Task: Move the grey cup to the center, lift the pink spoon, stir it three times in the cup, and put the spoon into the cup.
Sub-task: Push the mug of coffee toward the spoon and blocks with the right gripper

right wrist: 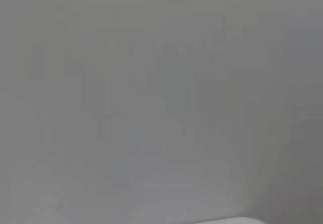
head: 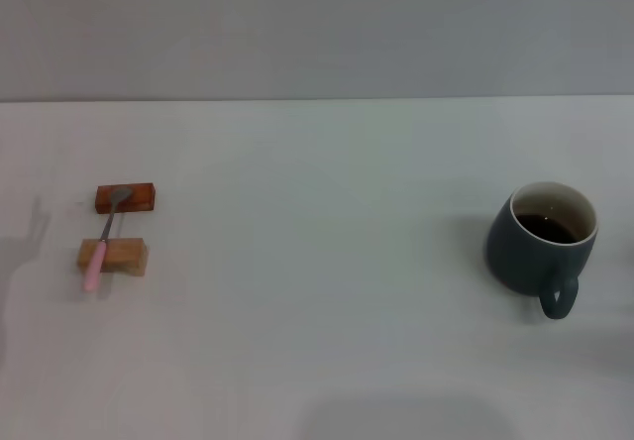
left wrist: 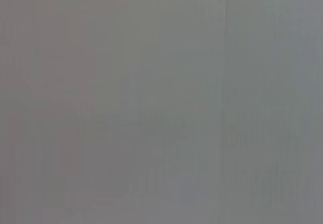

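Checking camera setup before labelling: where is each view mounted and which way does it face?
Head: on the robot's head, looking forward and down at the table, grey cup right, pink spoon left on two wooden blocks; no arm visible.
Left wrist: only blank grey, no fingers.
Right wrist: the same blank grey.
Shared: nothing identifiable.

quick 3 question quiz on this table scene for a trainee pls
1. True or false: the spoon lies flat on the table.
2. Which side of the head view holds the cup: A left, B centre, C right?
3. Fill in: the cup's handle points ____ the robot.

Key:
1. False: it is bridged across two wooden blocks, its metal bowl on the reddish block, its pink handle over the tan block.
2. C.
3. Toward.
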`<state>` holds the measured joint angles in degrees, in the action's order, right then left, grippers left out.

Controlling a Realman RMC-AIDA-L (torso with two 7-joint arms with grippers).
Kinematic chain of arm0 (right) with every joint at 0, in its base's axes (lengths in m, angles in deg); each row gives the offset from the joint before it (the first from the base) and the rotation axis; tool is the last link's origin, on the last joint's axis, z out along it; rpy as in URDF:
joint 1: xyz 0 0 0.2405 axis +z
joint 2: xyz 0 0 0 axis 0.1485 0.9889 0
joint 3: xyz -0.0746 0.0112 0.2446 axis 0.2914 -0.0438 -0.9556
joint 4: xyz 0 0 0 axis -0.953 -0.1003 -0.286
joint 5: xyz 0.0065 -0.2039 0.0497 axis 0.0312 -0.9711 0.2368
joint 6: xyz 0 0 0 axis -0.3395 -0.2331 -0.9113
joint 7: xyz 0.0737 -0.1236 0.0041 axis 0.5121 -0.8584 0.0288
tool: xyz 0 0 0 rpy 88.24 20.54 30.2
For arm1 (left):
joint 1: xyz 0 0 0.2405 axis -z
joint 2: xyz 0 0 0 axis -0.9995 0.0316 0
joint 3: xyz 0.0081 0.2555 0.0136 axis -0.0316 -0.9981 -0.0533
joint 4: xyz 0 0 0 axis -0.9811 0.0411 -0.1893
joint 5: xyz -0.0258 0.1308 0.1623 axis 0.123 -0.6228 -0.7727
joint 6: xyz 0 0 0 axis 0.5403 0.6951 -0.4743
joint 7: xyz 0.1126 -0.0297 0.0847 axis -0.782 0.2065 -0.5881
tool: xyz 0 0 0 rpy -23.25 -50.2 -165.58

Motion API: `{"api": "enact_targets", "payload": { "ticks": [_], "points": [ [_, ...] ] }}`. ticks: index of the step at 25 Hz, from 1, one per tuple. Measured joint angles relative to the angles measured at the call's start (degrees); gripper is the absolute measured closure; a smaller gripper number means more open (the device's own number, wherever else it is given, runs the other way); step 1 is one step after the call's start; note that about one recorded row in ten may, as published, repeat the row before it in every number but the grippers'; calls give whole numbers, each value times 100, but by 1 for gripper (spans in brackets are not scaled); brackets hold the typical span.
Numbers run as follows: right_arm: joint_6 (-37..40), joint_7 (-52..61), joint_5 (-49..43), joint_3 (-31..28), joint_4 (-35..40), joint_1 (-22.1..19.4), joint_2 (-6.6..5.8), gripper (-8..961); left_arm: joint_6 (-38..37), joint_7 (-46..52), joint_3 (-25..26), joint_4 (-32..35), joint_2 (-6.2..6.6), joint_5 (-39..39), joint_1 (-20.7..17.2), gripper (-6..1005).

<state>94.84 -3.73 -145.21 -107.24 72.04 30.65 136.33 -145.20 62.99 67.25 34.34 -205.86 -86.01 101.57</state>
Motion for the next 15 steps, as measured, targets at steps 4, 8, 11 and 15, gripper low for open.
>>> {"api": "enact_targets", "payload": {
  "ticks": [4, 8, 11, 15],
  "points": [
    [-23, -2, -3, 241, -156, 46, 15, 955, 2, 0, 4, 13, 4, 6, 49, 180],
    [-34, -3, -6, 452, -255, 53, 17, 955, 2, 0, 5, -16, 8, 9, 51, 181],
    [-38, -4, -8, 562, -262, 63, 20, 955, 2, 0, 5, -27, 9, 10, 51, 181],
    [-108, -4, -9, 644, -322, 66, 24, 954, -5, 0, 12, -31, 9, 10, 50, 182]
  ]
}}
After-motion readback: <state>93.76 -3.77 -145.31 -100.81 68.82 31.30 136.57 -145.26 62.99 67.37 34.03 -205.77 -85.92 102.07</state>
